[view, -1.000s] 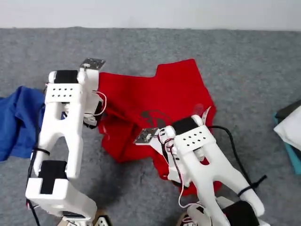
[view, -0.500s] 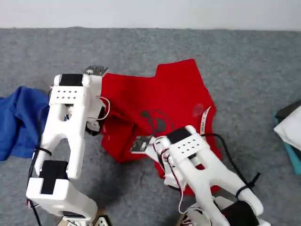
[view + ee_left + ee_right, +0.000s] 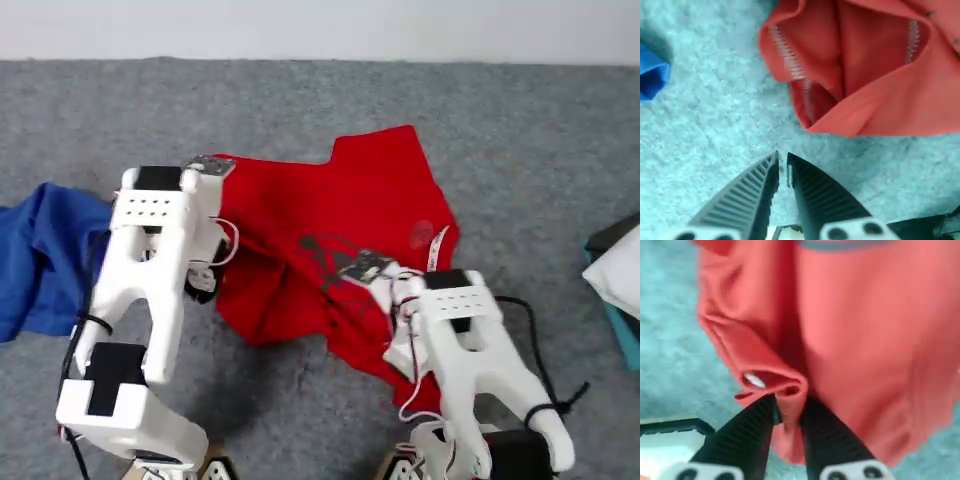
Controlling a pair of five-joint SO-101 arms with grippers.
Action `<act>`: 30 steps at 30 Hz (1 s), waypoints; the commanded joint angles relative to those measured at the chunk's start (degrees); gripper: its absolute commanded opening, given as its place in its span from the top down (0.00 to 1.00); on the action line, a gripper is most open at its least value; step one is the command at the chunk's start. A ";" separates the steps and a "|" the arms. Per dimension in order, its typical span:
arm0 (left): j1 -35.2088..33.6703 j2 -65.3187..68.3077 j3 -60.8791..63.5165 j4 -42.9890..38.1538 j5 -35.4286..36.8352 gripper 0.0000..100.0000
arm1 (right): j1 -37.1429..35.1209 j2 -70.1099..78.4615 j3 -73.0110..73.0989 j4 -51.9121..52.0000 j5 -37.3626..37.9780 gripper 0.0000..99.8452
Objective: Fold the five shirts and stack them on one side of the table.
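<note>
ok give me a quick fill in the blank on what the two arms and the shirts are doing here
1. The right end effector is shut on a fold of the middle shirt, whose colour is ____.
2. The left end effector is shut and holds ____.
3. In the high view, the crumpled shirt at the picture's left edge is ____.
Missing words: red; nothing; blue.

Rumpled red shirt (image 3: 345,215) lies midway across the grey table (image 3: 300,100), crumpled blue shirt (image 3: 40,255) apart at its left edge
</note>
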State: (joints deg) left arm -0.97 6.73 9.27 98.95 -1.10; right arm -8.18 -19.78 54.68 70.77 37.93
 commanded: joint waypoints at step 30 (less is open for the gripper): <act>4.13 -1.93 8.92 -13.71 0.97 0.78 | 7.43 -1.19 -0.18 0.66 5.54 0.99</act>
State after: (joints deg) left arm 4.13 6.64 15.96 88.75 4.09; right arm -3.43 -19.78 54.86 70.77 40.22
